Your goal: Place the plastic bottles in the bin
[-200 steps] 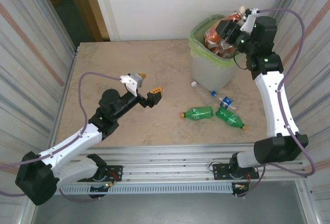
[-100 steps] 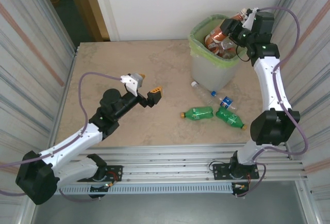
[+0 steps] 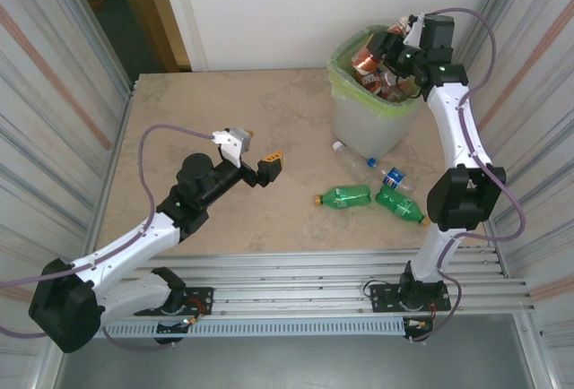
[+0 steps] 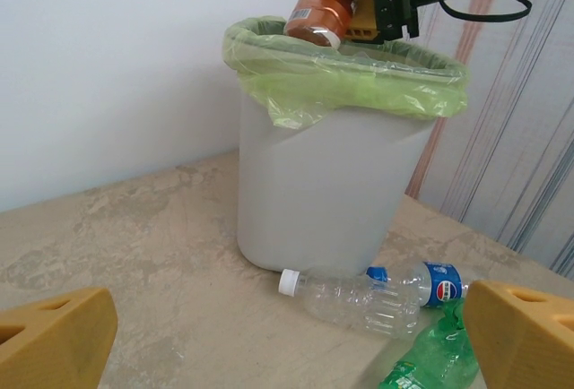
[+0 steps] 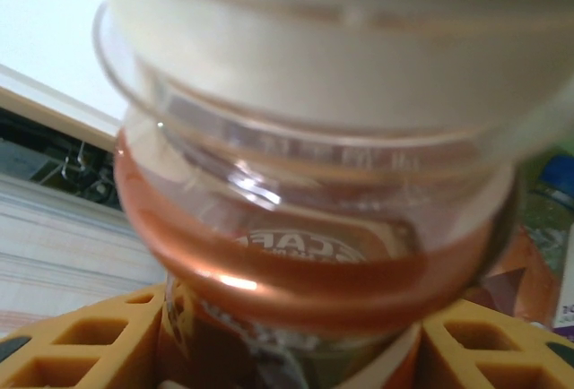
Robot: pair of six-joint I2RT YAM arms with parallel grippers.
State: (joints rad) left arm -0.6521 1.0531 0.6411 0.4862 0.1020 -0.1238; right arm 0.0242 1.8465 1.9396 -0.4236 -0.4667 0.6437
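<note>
The bin (image 3: 368, 127), translucent white with a green bag, stands at the back right. My right gripper (image 3: 387, 47) hangs over its mouth, shut on a brown-tinted bottle (image 3: 369, 61). In the right wrist view that brown bottle (image 5: 314, 228) sits between the yellow fingers (image 5: 81, 344). From the left wrist I see the bin (image 4: 323, 192) with the brown bottle (image 4: 312, 18) above its rim. On the table lie a clear white-capped bottle (image 3: 354, 156), a blue-labelled bottle (image 3: 393, 177) and two green bottles (image 3: 345, 196) (image 3: 401, 205). My left gripper (image 3: 260, 145) hovers open mid-table, facing them.
More brown bottles lie inside the bin. Corrugated side walls (image 3: 54, 93) flank the table, with a white wall behind. The clear bottle (image 4: 359, 295) lies against the bin's foot, with a green bottle (image 4: 430, 362) just in front of it.
The right arm has straightened and carried the brown bottle left and farther over the bin's mouth. The left arm has stayed put.
</note>
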